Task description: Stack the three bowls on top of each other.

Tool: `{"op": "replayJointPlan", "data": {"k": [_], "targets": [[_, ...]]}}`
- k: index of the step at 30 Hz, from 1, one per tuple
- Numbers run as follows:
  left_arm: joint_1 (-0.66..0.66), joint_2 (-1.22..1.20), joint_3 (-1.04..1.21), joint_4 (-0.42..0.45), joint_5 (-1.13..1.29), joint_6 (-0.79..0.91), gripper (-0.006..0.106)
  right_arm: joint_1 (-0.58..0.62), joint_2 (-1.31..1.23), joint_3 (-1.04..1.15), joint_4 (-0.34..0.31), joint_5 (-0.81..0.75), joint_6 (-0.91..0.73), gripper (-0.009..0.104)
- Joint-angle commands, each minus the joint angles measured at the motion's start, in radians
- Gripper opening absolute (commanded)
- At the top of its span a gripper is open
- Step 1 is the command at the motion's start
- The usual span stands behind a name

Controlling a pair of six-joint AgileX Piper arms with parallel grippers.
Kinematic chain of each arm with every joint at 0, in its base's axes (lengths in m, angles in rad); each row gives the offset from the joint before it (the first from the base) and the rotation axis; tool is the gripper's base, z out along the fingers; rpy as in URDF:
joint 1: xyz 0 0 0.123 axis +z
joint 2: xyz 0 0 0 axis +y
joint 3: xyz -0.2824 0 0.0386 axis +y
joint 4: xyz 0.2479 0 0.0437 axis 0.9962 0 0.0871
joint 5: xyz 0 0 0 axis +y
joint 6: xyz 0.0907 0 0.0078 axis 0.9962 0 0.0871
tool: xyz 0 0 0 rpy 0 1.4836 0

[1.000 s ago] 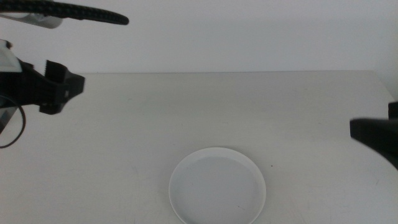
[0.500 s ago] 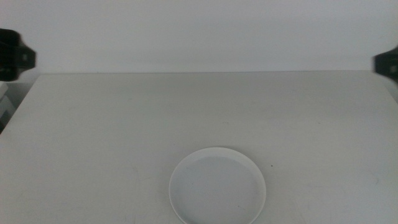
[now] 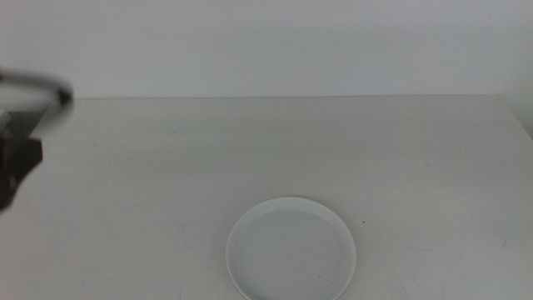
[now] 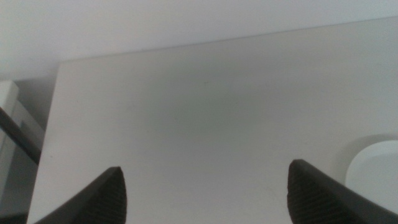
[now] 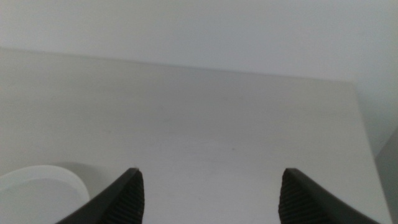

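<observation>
White bowl [image 3: 291, 248] sits alone at lower centre of the table [image 3: 250, 150], seemingly a finished stack; left gripper [image 4: 205, 186] and right gripper [image 5: 208, 190] hang open, empty.

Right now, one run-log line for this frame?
bowls: one white bowl visible on table | left gripper: open, empty | right gripper: open, empty

bowl [image 3: 291, 250] cropped below, left arm [image 3: 18, 158] blurred

bare table [image 3: 250, 150] around lone bowl [image 3: 291, 250]
</observation>
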Motion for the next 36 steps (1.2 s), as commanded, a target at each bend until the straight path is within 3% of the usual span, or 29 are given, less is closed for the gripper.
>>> {"op": "replayJointPlan", "data": {"k": [1,8,32,36], "targets": [[-0.005,-0.077,0.079,-0.042,-0.167,0.032,0.086,-0.007,-0.095,0.058,0.013,-0.138,-0.027,0.055],[-0.005,-0.227,0.275,-0.115,-0.349,0.072,0.086,-0.007,-0.258,0.191,0.014,-0.182,-0.056,0.055],[-0.003,-0.252,0.295,-0.115,-0.32,0.071,0.086,0.021,-0.314,0.192,0.002,-0.13,-0.051,0.055],[-0.003,-0.366,0.357,-0.099,-0.319,0.071,0.086,0.021,-0.351,0.26,-0.034,-0.195,-0.051,0.055]]}}
